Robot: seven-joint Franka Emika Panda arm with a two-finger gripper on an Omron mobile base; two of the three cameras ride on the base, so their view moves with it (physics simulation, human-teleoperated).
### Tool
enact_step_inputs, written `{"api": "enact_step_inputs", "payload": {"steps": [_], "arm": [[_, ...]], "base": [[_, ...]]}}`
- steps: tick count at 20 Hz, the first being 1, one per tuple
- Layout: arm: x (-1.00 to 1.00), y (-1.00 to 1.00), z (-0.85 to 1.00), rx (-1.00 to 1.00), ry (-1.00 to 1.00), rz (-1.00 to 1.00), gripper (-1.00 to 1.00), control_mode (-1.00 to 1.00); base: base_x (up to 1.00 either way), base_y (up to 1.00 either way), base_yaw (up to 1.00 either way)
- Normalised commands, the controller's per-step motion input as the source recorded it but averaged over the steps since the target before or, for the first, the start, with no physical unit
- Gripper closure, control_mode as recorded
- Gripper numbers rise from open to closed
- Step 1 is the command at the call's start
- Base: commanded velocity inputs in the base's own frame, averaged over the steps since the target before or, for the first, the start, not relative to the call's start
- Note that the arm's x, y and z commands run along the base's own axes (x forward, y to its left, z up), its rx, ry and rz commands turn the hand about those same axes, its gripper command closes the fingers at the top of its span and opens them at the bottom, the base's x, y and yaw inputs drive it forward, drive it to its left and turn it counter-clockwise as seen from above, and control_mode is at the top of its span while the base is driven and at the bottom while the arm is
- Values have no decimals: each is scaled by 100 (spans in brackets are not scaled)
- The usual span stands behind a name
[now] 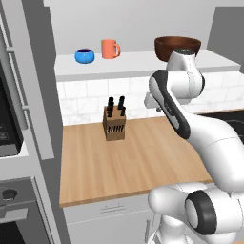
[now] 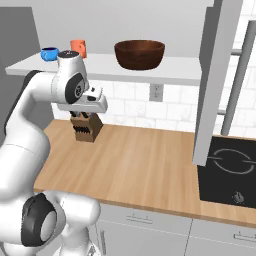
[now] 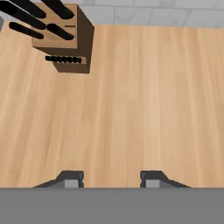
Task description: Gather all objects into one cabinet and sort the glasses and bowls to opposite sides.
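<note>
Empty gripper, jaws apart, hovers over counter, knife block ahead-left; likely between placements, next reach up toward shelf

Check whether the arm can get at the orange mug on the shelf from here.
Probably yes. The orange mug stands apart from the blue bowl and brown bowl, toward the shelf back, nothing before it. The gripper hangs open over the counter, empty.

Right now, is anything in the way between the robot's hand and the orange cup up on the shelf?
Nothing visible blocks it. The gripper points down at the wooden counter, jaws apart and empty. The orange mug stands higher up on the white shelf, between the blue bowl and the brown bowl. The knife block sits lower, on the counter.
</note>
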Motion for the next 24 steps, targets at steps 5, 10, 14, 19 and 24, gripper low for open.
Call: {"api": "enact_step_inputs", "payload": {"steps": [5, 10, 14, 19, 24], "arm": [[-56, -2, 0, 0, -1, -2, -100, -100], [-100, -19, 5, 1, -9, -10, -100, -100], [-97, 0, 37, 4, -11, -8, -100, -100], [-60, 0, 26, 2, 0, -8, -100, -100], [-61, 0, 30, 0, 0, 0, -100, -100]], "base": [[0, 0, 0], [0, 0, 0], [0, 0, 0], [0, 0, 0], [0, 0, 0]]}}
